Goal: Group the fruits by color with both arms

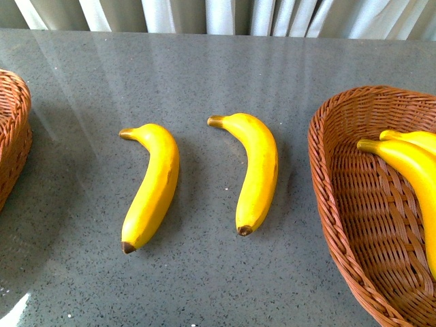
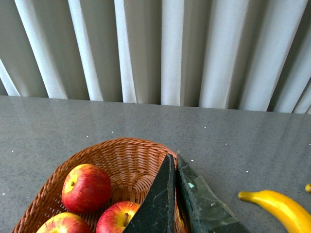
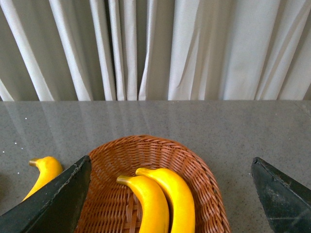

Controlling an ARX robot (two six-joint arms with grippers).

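left fingers [image 2: 158,204] pressed together, holding nothing, over apple basket [image 2: 126,153] with three red apples [image 2: 86,188] | right fingers [image 3: 53,204] spread wide, empty, over banana basket [image 3: 204,179] holding two bananas [image 3: 170,194] | two loose bananas [image 1: 151,185] on counter [image 1: 204,279] between baskets

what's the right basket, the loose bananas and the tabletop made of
Right basket: woven wicker or rattan, matte brown; interlaced strands show. Loose bananas, left and right: probably plastic replicas, given the uniformly glossy yellow skin; real fruit not excluded. Tabletop: polished grey speckled stone or laminate; it reflects the curtain.
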